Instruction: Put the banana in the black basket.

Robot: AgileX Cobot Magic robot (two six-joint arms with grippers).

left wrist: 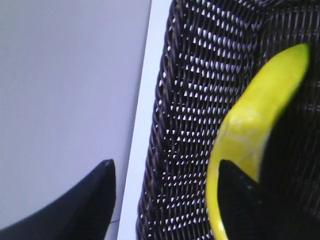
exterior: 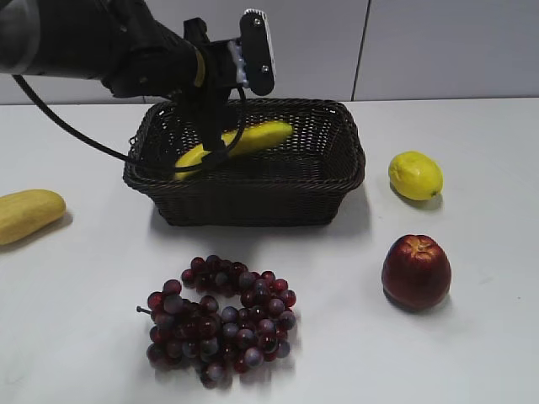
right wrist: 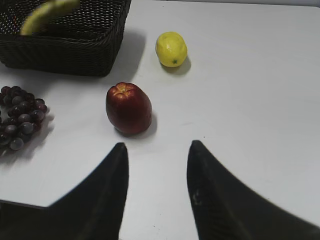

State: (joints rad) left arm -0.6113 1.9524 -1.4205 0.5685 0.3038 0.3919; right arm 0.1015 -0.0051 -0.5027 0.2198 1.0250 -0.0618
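The banana [exterior: 253, 136] lies slanted inside the black basket [exterior: 253, 198], its left end low and its right end higher towards the far wall. My left gripper [exterior: 210, 147] reaches down into the basket over the banana's left part. In the left wrist view the jaws [left wrist: 166, 162] are wide apart. The banana [left wrist: 260, 110] lies against the right finger, and the basket's woven wall [left wrist: 190, 100] shows between the fingers. My right gripper [right wrist: 157, 144] is open and empty above the bare table; it does not show in the exterior view. The right wrist view shows the basket [right wrist: 65, 50] and the banana [right wrist: 42, 12] at the top left.
A lemon [exterior: 415, 175] and a red apple [exterior: 416, 271] lie right of the basket; both also show in the right wrist view, the lemon [right wrist: 171, 48] beyond the apple [right wrist: 128, 108]. A bunch of grapes [exterior: 221, 320] lies in front. A plump yellow-tan fruit [exterior: 25, 215] lies far left.
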